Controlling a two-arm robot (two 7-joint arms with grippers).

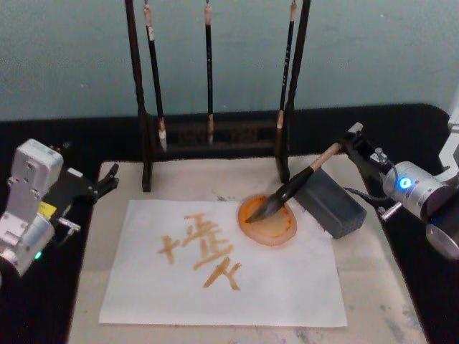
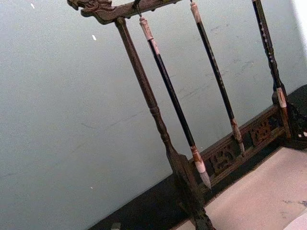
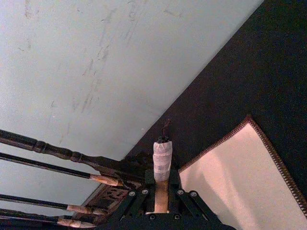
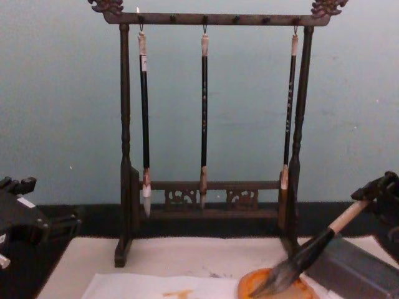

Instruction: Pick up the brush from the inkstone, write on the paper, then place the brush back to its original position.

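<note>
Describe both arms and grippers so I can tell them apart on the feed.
The left arm ends in a boxy white housing with a yellow label and a small green light, then a black left gripper. The right arm has a silver cylindrical wrist with a glowing blue light, a thin black cable, and a black right gripper with bolted fingers.

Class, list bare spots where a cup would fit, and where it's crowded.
Free: paper corner in front of the inkstone; mat right of the paper, in front of the block. Crowded: around the inkstone, where the right gripper holds the brush. Left gripper: by mat's left edge.
</note>
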